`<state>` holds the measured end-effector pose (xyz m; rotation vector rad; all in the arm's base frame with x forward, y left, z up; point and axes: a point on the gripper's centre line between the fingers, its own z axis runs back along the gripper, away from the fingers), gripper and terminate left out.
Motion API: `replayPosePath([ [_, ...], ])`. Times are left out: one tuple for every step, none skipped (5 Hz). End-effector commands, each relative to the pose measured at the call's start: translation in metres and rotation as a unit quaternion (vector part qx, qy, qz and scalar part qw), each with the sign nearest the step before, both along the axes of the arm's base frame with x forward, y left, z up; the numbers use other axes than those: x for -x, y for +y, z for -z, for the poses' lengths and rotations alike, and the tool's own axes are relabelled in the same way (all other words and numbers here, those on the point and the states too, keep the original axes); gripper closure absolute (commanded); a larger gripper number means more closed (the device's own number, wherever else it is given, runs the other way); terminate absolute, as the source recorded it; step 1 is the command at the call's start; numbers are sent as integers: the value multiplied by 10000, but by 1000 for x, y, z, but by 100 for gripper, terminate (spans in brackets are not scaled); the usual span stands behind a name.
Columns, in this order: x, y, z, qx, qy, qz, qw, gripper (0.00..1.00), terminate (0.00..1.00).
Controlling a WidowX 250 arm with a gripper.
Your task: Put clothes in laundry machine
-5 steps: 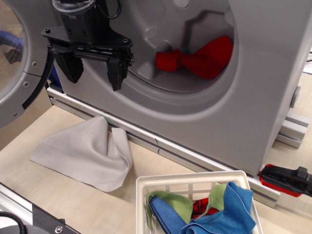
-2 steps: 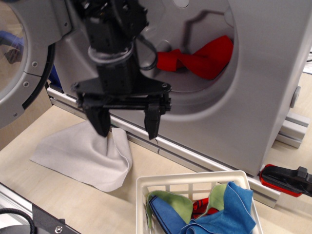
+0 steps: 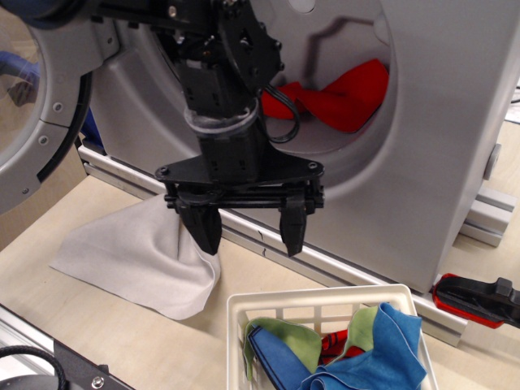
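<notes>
Red cloth in drum; basket: blue, green.

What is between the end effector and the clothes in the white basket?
Only bare tabletop and the basket's back rim. The open end effector hangs above the tabletop, as the single camera view shows.

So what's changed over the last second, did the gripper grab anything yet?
No grab. The gripper moved down and to the right from the washer opening toward the white basket, open and empty. The red cloth in the drum, the grey cloth and the basket's cloths stayed put.
</notes>
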<state>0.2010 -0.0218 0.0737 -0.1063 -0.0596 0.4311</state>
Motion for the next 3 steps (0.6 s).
replayPosePath([
  [-7,-41,14,120,86,-24,9999,0,0],
  [-6,-58,29,175,59,-370,9991,0,0],
  [-5,-72,51,268,-24,-205,9994,0,0],
])
